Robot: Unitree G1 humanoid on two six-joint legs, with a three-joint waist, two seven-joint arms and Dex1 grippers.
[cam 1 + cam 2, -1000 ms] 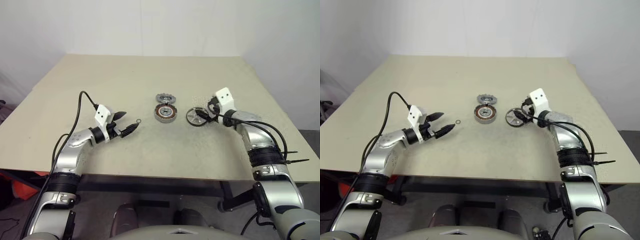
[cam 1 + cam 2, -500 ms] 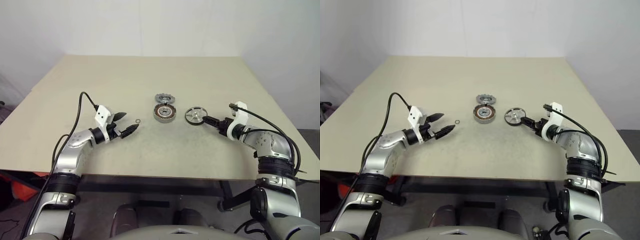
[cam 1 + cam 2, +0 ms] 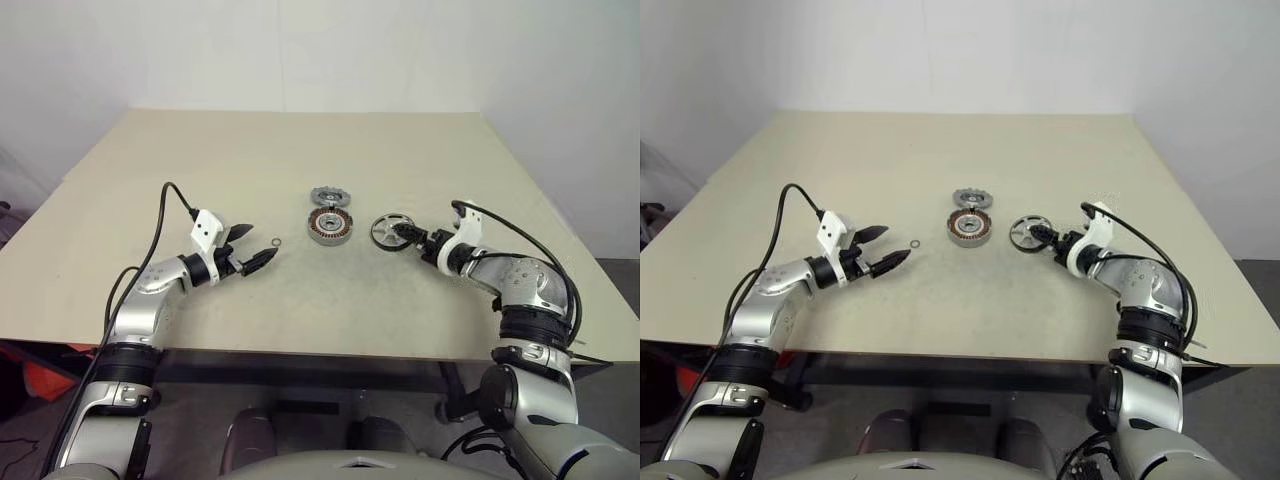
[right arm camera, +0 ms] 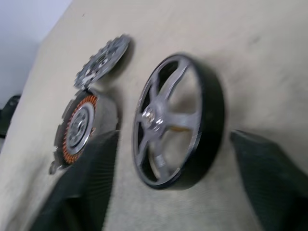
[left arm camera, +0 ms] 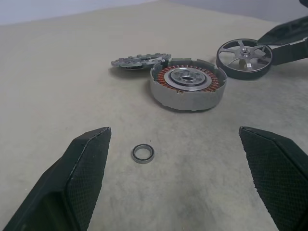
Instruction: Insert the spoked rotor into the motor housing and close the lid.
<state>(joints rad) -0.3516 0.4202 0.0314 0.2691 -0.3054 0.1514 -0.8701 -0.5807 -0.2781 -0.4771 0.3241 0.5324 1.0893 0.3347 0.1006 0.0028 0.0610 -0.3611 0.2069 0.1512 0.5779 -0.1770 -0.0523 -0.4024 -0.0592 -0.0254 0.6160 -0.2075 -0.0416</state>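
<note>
On the table's [image 3: 150, 180] middle lie the three parts: the housing [image 3: 331, 226] with its copper windings facing up, the lid [image 3: 330, 196] just beyond it at its far edge, and the rotor [image 3: 391, 232] flat just to the right, so it looks like nothing is assembled yet. The right gripper [image 3: 413, 236] sits at the rotor's right rim, fingers apart to either side of it and not clamped, apparently lining up to pinch the rim. The left gripper [image 3: 252, 246] waits spread wide on the left, near a small loose ring [image 3: 274, 241], probably keeping clear.
</note>
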